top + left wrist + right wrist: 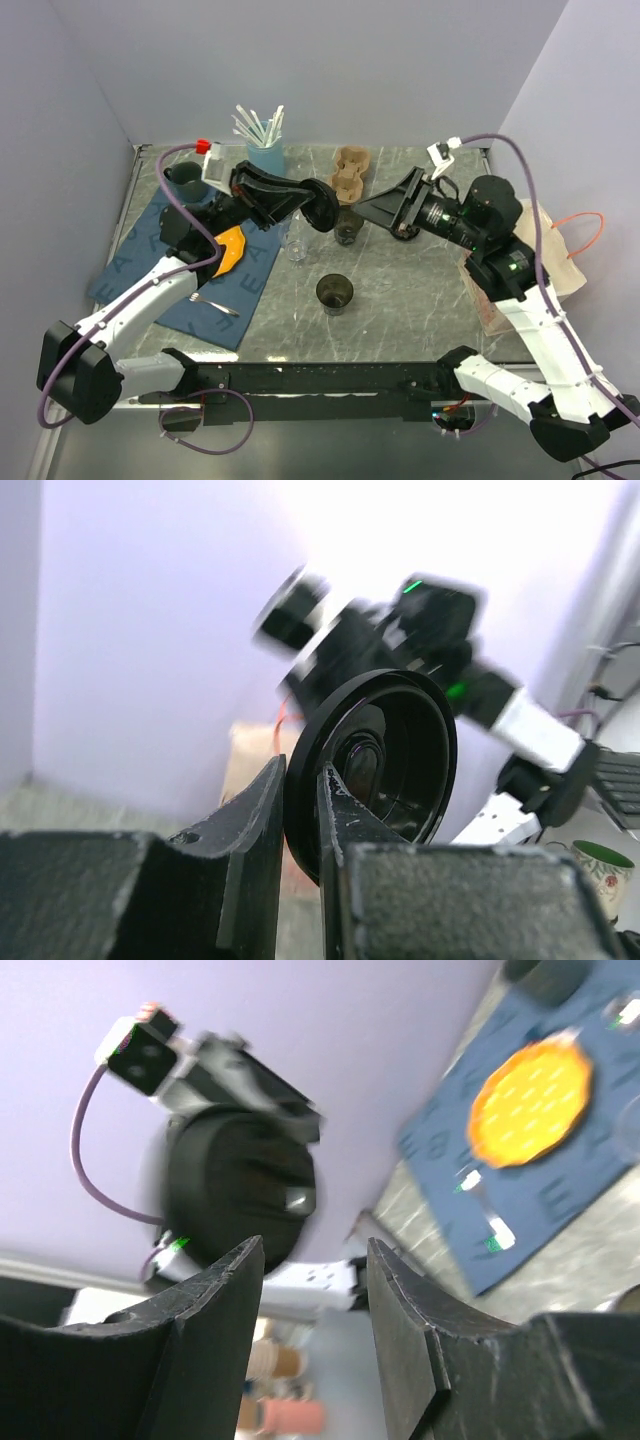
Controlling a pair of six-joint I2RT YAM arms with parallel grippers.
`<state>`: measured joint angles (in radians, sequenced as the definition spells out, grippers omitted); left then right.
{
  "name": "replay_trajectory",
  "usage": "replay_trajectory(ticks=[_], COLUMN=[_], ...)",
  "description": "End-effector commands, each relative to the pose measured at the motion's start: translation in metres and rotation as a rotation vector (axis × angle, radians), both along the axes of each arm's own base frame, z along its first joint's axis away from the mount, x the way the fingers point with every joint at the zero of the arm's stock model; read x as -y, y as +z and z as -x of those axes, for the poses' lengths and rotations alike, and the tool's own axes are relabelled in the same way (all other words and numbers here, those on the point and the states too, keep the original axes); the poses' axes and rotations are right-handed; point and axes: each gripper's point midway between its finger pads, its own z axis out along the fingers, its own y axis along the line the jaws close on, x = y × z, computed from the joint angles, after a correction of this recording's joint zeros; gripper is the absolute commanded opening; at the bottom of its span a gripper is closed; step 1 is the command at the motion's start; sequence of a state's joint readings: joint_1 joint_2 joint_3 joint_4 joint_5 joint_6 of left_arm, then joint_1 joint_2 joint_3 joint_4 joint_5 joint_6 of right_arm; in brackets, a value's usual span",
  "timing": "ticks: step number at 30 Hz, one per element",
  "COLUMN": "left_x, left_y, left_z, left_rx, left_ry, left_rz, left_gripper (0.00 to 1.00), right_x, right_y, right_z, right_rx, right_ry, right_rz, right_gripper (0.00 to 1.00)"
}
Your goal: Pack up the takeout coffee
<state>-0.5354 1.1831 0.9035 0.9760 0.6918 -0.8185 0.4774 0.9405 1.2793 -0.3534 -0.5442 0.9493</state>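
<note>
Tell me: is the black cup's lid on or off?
Off: the left gripper pinches the lid in the air, and the cup stands open-topped on the table.

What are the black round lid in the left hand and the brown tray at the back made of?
The lid looks like thin moulded plastic, fairly glossy: light glints on its ridged rings. The tray seems to be matte moulded paper pulp: dull brown, soft rounded hollows.

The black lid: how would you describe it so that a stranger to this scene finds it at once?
Look above the middle of the grey table, close to the brown cup carrier. The left arm's fingers pinch the black lid by its rim; it alone is held in the air.
</note>
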Motion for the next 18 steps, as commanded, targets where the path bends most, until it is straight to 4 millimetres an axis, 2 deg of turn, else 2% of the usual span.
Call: replay_trajectory(ticks=[1, 3, 7, 8, 13, 18], left_x=[-0.017, -0.017, -0.017, -0.016, -0.015, -0.005], left_y=[0.048, 0.054, 0.055, 0.055, 0.057, 0.059], left_z=[0.051, 0.061, 0.074, 0.077, 0.086, 0.088], left_rx=[0.236, 0.277, 0.315, 0.319, 0.360, 0.388], left_ry=[-0.135, -0.169, -0.198, -0.206, -0.227, -0.260], left_rz=[0.156, 0.166, 0.183, 0.190, 0.235, 0.255], left_gripper=[0.01, 0.01, 0.01, 0.01, 0.01, 0.01], right_x=[-0.007, -0.012, -0.018, -0.018, -0.023, -0.027], right_y=[0.034, 0.032, 0.041, 0.051, 0.046, 0.044], right_z=[0.026, 0.027, 0.043, 0.048, 0.054, 0.058], right_rx=[0.051, 0.030, 0.035, 0.057, 0.009, -0.043], right_ry=[0.134, 0.178, 0.304, 0.339, 0.393, 0.433], right_rz=[-0.167, -0.173, -0.235, -0.272, -0.238, -0.249], right_gripper=[0.53, 0.52, 0.49, 0.49, 0.48, 0.47])
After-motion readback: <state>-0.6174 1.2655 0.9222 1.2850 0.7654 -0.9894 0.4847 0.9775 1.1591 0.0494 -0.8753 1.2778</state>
